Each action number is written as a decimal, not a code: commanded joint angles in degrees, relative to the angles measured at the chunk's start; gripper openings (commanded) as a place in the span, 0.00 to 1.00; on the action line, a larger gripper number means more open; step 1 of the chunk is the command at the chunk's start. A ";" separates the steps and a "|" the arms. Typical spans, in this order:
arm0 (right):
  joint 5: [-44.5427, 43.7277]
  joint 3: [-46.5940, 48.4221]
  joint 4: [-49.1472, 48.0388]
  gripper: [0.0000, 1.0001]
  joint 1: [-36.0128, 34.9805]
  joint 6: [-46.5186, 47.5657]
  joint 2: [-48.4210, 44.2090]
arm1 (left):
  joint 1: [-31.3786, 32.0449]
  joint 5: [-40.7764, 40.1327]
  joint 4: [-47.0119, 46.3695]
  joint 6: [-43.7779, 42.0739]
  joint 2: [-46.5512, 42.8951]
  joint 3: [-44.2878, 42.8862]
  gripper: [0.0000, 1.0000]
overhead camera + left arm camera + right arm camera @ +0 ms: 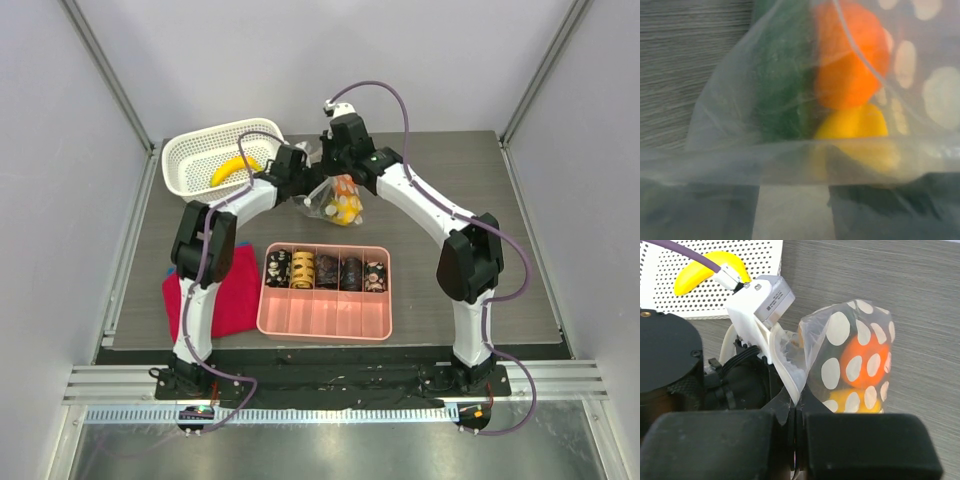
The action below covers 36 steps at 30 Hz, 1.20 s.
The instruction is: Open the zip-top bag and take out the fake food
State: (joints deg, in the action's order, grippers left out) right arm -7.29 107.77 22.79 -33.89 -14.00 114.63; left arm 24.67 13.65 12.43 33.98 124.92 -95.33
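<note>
The zip-top bag (341,203), clear with cream spots, hangs above the table behind the pink tray. My right gripper (797,420) is shut on the bag's (850,335) top edge, which is pinched between its black pads. My left gripper (792,210) is pressed up to the bag's mouth, its dark fingers (700,210) apart behind a band of plastic with nothing solid between them. Inside the bag (725,105) lie an orange piece (850,60), a green piece (782,90) and a yellow piece (855,127). A yellow banana (235,168) rests in the white basket (185,160).
A pink tray (325,318) with several dark patterned cylinders (326,270) stands at the front centre. A red cloth (238,290) lies under the left arm. The basket wall (765,255) stands just behind the left wrist. Grey walls enclose the table.
</note>
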 commanded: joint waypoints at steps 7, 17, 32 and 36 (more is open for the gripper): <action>6.59 -0.19 -4.42 0.01 1.90 -4.90 -1.69 | -0.50 -0.64 -4.06 -1.28 4.19 -1.44 0.75; 8.69 -1.77 -4.50 0.01 3.21 -5.25 -1.78 | -0.50 -4.77 0.06 -2.86 9.46 -6.01 0.61; 12.47 -6.60 -4.86 0.01 4.27 0.99 -5.46 | -1.20 2.95 -4.07 3.98 -0.73 -5.83 0.00; 12.92 -6.87 -3.72 0.01 3.57 3.10 -5.73 | -2.08 5.68 -8.02 14.33 -2.66 -4.96 0.00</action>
State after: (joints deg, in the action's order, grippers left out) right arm 4.32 100.97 19.79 -29.50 -14.63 113.45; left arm 23.90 15.29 10.07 38.39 128.84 -100.29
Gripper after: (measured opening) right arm 0.020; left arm 0.398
